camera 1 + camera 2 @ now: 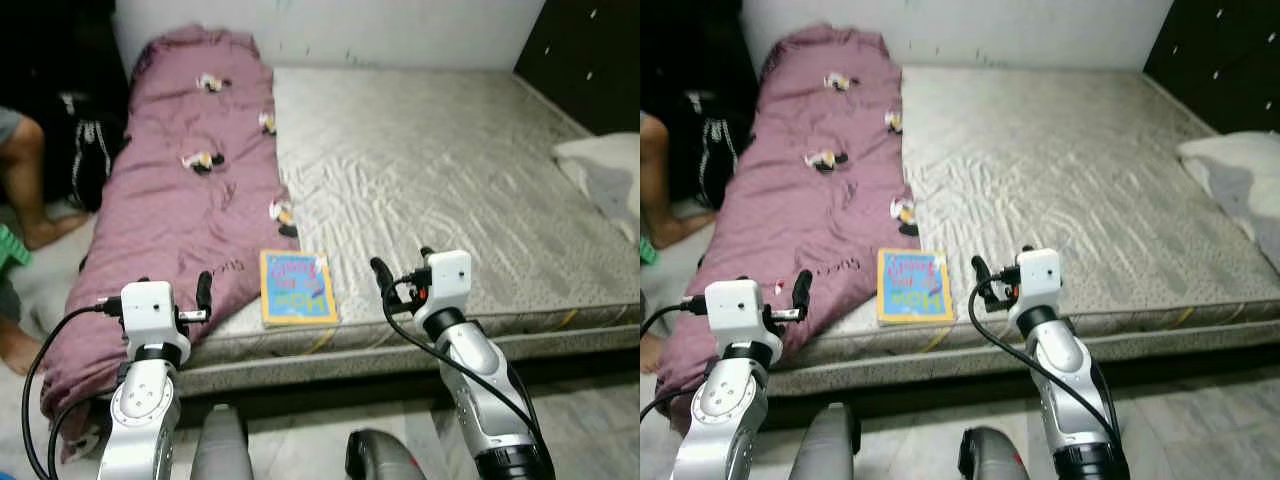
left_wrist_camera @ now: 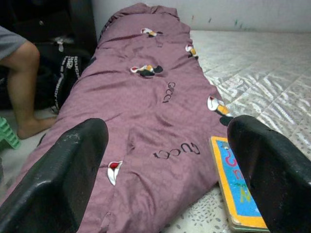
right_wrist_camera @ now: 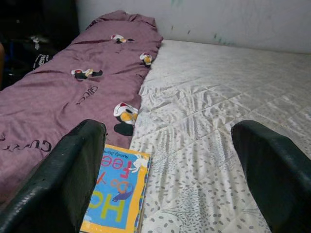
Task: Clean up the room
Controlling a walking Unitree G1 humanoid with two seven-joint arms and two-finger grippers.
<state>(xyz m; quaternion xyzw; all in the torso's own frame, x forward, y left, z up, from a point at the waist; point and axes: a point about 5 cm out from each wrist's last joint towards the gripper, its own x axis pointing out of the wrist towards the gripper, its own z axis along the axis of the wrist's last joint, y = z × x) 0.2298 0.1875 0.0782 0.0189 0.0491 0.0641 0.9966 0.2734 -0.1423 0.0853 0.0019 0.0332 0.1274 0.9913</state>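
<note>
A children's book (image 1: 297,287) with a yellow border and a blue cover lies flat on the grey mattress (image 1: 440,170), close to its front edge. A purple blanket (image 1: 185,190) with small bird prints covers the mattress's left strip and hangs over its front corner. My left gripper (image 1: 204,292) hovers open over the blanket's front corner, left of the book, which also appears as the book (image 2: 238,194) past one finger (image 2: 73,170). My right gripper (image 1: 400,270) is open just right of the book (image 3: 116,194), over the mattress edge, holding nothing.
A person's bare leg (image 1: 25,180) and a green stool (image 1: 8,250) are on the floor at the left, beside a black bag (image 1: 85,145). A white pillow (image 1: 605,170) lies at the mattress's right edge. Dark furniture (image 1: 585,50) stands at the back right.
</note>
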